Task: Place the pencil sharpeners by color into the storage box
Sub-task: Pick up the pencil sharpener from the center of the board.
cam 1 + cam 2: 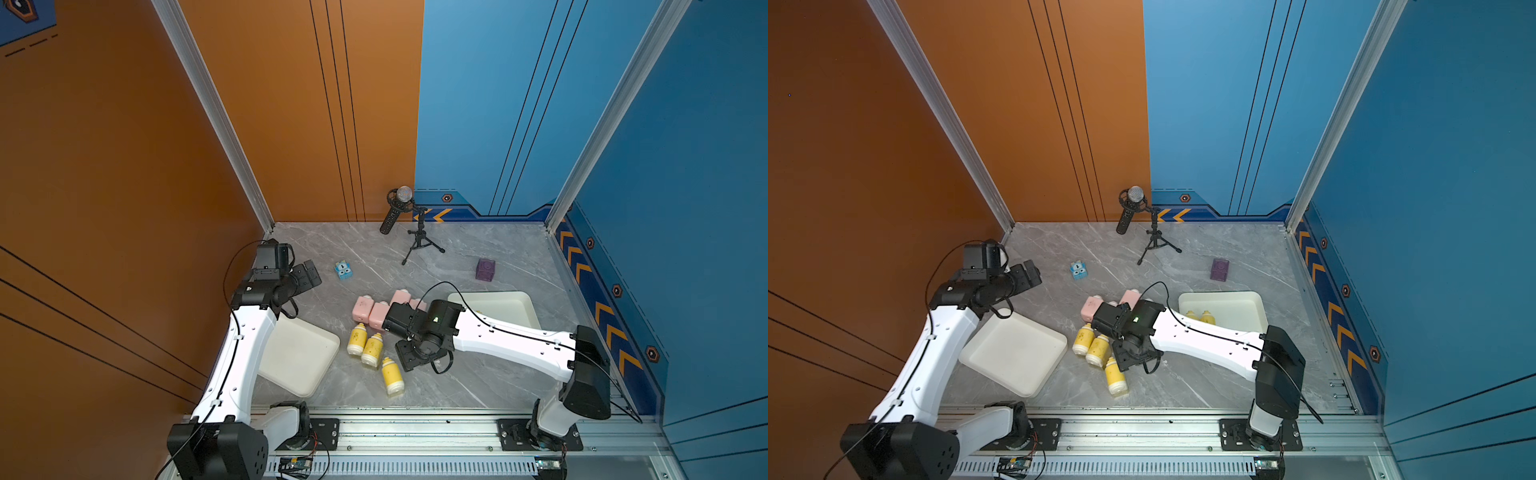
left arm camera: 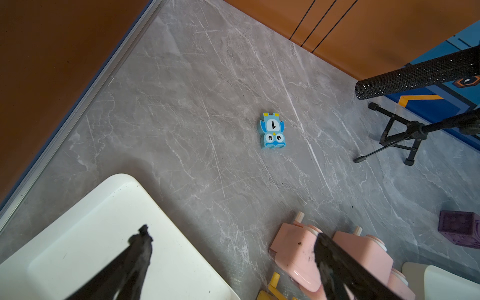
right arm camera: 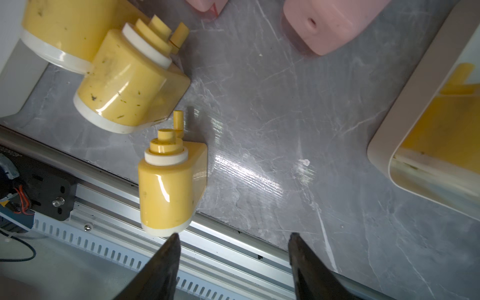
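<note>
Grey marbled tabletop (image 1: 478,386) spreads under both arms, with orange and blue walls behind. On the right gripper (image 3: 235,237) the fingers (image 3: 166,259) stand at a middling gap with nothing between them. One tip is just beside the white base of the closest yellow sharpener (image 3: 168,181), which lies on its side. That piece and two other yellow sharpeners (image 3: 130,85) lie near the white box (image 1: 1237,309), on the side toward the second box (image 1: 299,361). Two more yellow sharpeners (image 1: 1207,318) sit inside the white box. The pink sharpeners (image 1: 362,308) are bunched near the same white box, partly hidden by the right arm. The left gripper (image 2: 231,233) is spread wide and empty, well apart from the white box, past the pink sharpeners. The yellow sharpener looks like hard, glossy plastic: probably light and stiff, but slick and apt to roll. A hold across the middle of its body, between collar and base, seems safer than the thin crank or the stepped cap.
</note>
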Available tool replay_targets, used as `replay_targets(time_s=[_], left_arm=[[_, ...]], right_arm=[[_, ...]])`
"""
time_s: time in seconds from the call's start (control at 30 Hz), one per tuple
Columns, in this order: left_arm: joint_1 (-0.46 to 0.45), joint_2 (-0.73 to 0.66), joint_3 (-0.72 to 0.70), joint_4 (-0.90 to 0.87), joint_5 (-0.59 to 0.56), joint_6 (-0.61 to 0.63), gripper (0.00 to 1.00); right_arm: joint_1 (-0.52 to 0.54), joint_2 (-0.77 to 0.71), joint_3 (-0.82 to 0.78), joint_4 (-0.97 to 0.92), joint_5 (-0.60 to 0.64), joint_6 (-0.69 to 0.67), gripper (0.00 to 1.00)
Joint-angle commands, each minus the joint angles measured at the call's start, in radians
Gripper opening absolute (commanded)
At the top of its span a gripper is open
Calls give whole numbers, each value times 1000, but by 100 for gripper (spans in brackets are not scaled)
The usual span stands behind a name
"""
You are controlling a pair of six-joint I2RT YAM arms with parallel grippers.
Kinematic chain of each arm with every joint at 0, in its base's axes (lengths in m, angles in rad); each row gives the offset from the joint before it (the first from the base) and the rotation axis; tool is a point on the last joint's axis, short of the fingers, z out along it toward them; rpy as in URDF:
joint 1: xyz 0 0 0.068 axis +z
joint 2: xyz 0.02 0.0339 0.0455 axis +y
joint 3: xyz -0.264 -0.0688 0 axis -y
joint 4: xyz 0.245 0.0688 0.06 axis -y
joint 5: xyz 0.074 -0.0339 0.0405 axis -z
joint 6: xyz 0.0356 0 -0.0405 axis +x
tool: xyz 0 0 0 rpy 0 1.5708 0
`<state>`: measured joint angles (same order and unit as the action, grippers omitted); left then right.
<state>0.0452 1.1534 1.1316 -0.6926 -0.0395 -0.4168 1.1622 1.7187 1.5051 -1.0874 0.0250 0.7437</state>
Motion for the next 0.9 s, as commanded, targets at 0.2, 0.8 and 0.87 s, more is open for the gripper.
replay_targets(time_s=[0.2, 0.8, 0.87], left_arm=[[3, -24, -16, -10, 13, -10, 98], [8, -27, -16, -8, 32, -14, 98], [8, -29, -17, -8, 33, -15, 98]], right_arm=[[32, 98, 87, -2, -22, 43, 67], [47, 172, 122, 1, -31, 60, 69], [47, 177, 122, 1, -36, 62, 69]])
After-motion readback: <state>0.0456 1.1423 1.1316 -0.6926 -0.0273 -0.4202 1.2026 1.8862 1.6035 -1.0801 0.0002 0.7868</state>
